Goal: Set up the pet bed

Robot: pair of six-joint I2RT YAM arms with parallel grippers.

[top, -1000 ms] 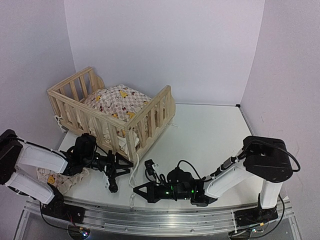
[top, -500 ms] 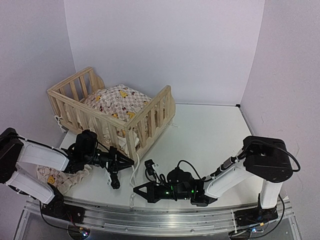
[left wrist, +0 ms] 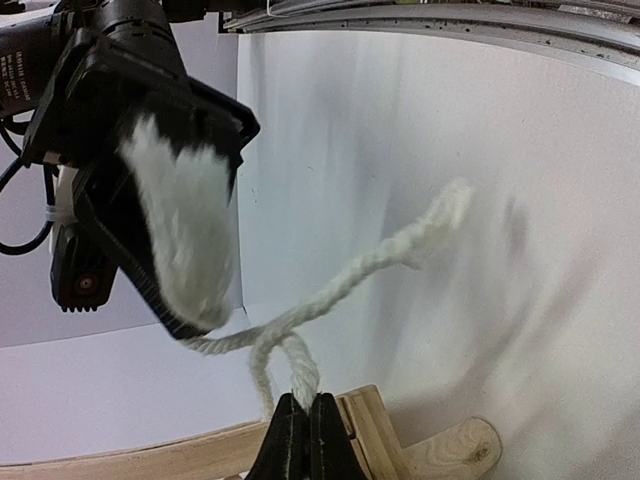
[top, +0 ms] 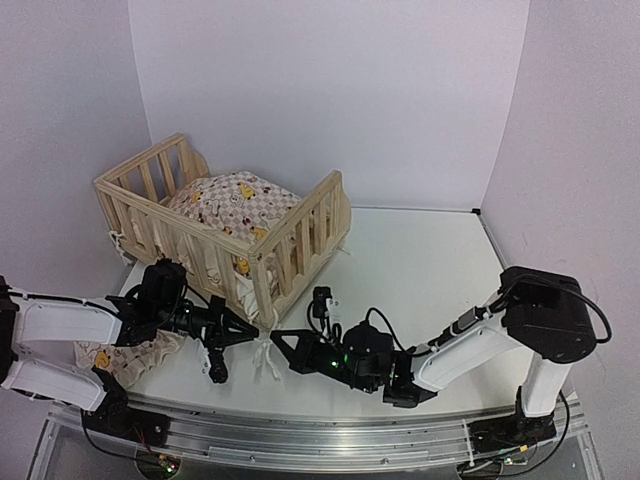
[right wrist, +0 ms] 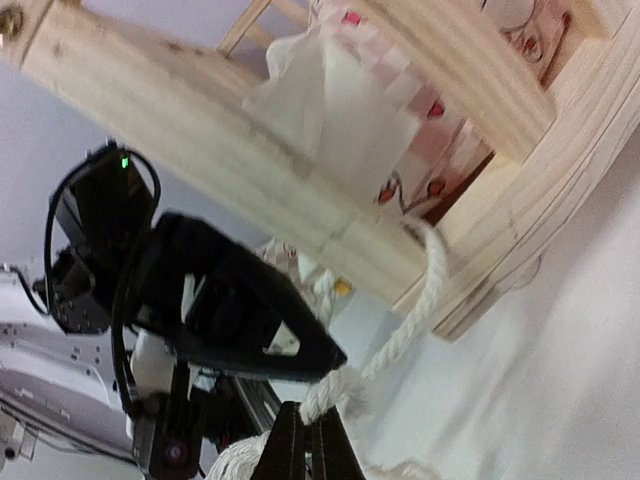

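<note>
Teamwork at the light pine slatted bed frame (top: pixel 310 215), at the left rear of the white bench (top: pixel 420 260) with its pink-checked duck-print cushion (top: pixel 235 195) inside: left tool (left wrist: pixel 305 425) and right tool (right wrist: pixel 305 440) each clamp the white braided tie string (left wrist: pixel 350 270), apparently to knot it on.

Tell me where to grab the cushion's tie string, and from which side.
Take the tie string on its free stretch off the corner of the pet bed frame, jaws across the cord, coming in low from the near side. It is thin and limp, hanging clear of the wood there. The left gripper and right gripper each pinch it so.
</note>
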